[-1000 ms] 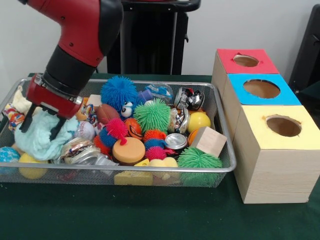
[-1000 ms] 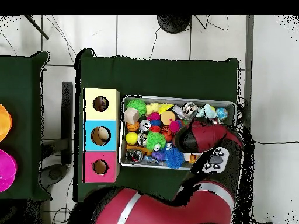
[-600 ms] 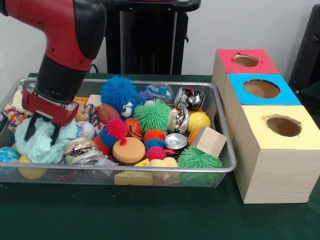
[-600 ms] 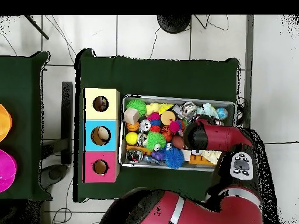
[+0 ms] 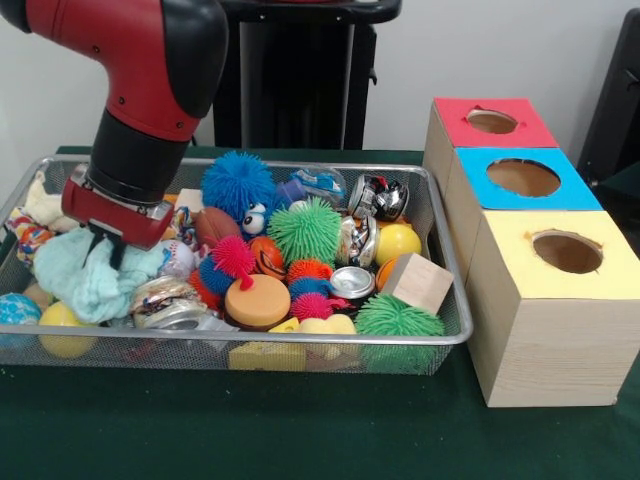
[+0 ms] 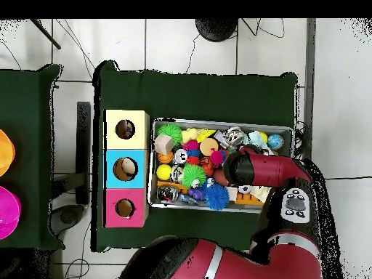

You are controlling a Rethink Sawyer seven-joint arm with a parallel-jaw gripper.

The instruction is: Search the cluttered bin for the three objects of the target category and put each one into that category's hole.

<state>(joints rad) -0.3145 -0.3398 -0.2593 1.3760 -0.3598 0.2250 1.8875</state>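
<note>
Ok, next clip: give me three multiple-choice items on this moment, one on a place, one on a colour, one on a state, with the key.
1. Where is the gripper?
A. Over the red-topped box
B. On the pale blue fluffy cloth at one end of the wire mesh bin
C. Outside the bin

2. What colour tops the middle wooden box?
A. Blue
B. Green
C. Orange

3. How does the plain wooden cube lie?
A. Flat and square
B. Tilted among the toys
C. Inside a hole

Key: 1 B, the black fingers press into the cloth. 2 A, blue lies between the red top and the yellow top. 3 B, one corner points up.
</note>
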